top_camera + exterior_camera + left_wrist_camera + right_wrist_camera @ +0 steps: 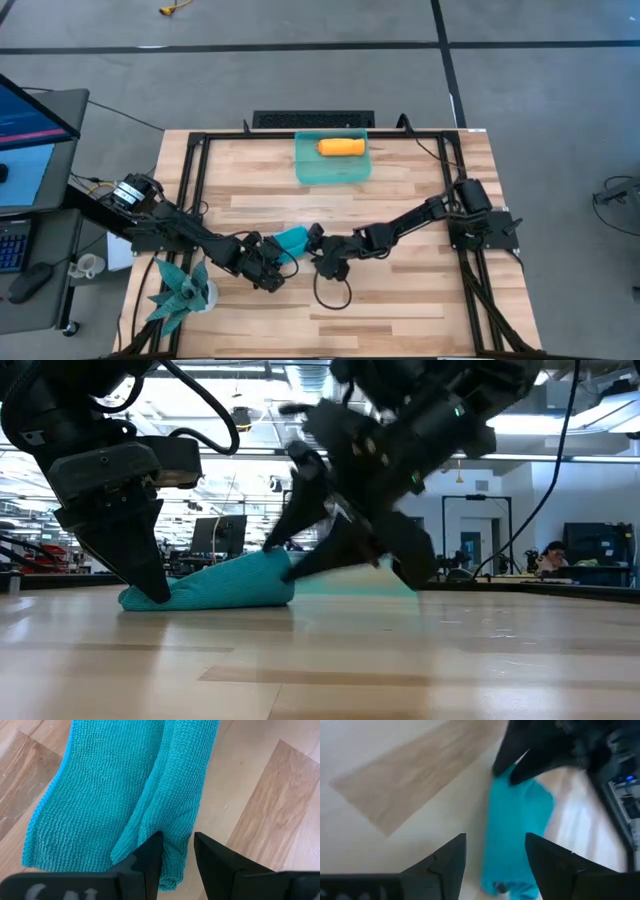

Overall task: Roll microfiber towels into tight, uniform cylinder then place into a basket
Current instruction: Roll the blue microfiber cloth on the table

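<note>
Your teal towel (291,240) lies rolled on the counter (400,310), near the middle, between the two claws. Left claw (177,851) pinches one end of the roll, a fold of cloth caught between its fingers. Right claw (495,852) sits over the other end with fingers spread, straddling the roll and not squeezing it. Orange towel (341,147) lies rolled inside the basket (310,172) at the counter's far edge. Spiky teal plant (181,291) stands at the front left corner.
</note>
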